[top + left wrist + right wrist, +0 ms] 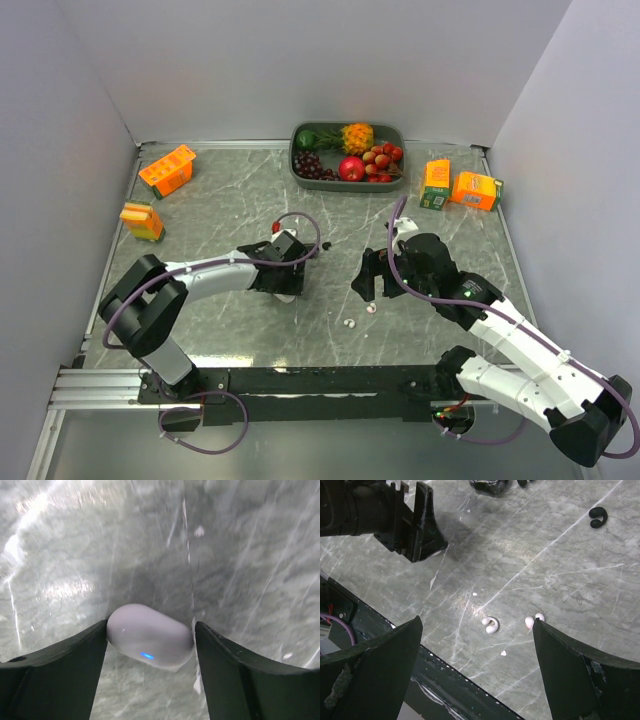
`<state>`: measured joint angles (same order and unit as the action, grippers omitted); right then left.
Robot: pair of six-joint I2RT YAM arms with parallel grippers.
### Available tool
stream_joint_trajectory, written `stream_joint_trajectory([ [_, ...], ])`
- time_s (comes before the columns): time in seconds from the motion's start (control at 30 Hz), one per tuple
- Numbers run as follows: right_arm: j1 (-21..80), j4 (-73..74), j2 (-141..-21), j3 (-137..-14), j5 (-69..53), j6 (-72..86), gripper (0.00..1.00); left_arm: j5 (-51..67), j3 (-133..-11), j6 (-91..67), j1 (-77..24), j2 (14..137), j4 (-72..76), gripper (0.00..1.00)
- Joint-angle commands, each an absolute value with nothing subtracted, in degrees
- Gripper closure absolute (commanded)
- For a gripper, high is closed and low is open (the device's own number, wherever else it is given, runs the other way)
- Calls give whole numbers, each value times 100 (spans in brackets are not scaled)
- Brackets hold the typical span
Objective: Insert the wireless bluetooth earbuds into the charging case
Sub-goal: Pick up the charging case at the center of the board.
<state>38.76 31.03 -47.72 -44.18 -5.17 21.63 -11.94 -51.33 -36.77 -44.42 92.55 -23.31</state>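
Step in hand, as I read it: pick up the first white bud, nothing seated yet. Right gripper (pixel 477 626) is wide open and empty, pitched down over the table (pixel 545 555). One white earbud (pixel 491 624) lies between its fingers, and the second white earbud (pixel 534 621) sits right at one fingertip. Next move: drop straight down and close on the middle one without nudging its neighbour. Ahead of it the left gripper (pixel 151 630) is low and stretched forward, fingers open on either side of the white charging case (pixel 150 642) (blue LED lit, lid looks shut, needs opening). Farther out is a black earbud (pixel 597 517).
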Motion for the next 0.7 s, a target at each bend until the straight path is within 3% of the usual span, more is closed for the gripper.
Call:
stream_joint_trajectory([
  [0.0,3920,3120,-4667,-4562,-439,2215,1,-1450,-5212,-4245,-4465,9554,-2127,14],
  [0.13,3920,3173,-4632,-4579,-404,2180,1,-1661,-5238,-4324,-4500,9440,-2215,1],
  [0.67,3920,3226,-4500,-4483,-308,2144,0,-1292,-4834,-2848,-4746,8692,-2584,4],
])
